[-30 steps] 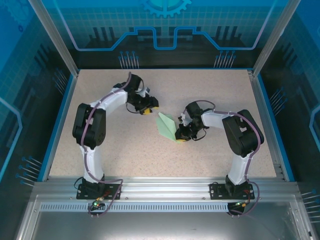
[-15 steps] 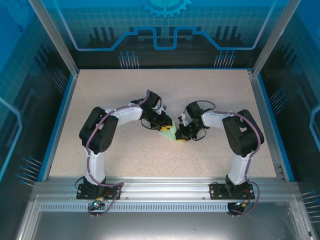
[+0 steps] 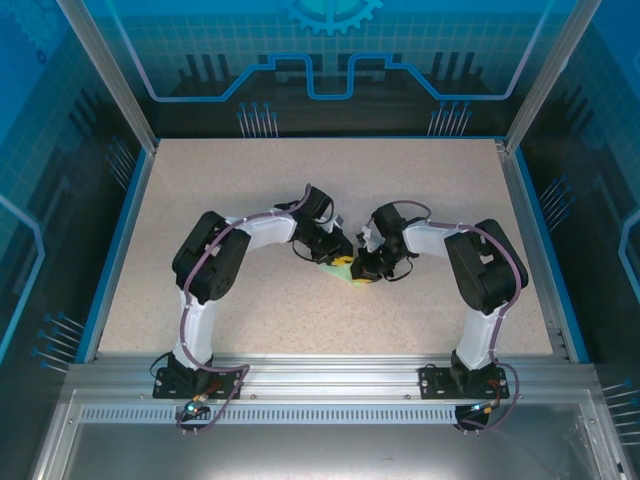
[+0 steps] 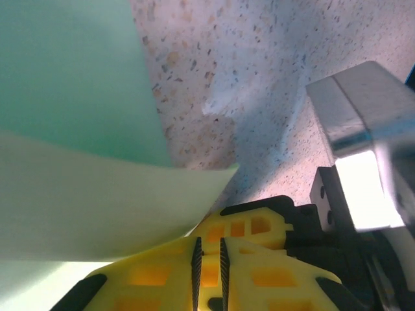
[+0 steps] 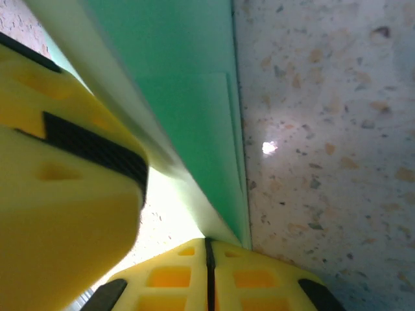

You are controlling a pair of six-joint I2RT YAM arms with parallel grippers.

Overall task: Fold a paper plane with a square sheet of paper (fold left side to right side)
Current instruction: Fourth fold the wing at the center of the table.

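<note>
Much open table [image 3: 250,200] around folded paper [image 4: 65,78]

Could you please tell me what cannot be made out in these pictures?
Top view: the left gripper and right gripper cover most of the sheet of paper, hiding its folds.
Left wrist view: unclear whether the nearly closed fingers pinch the paper.
Right wrist view: the paper runs off the top edge.

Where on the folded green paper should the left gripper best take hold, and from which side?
Take the paper by its lifted flap, near the free corner, coming from the robot's left, opposite the right gripper that pinches one edge. There the flap curls up off the table, so a finger can probably slide underneath.
</note>
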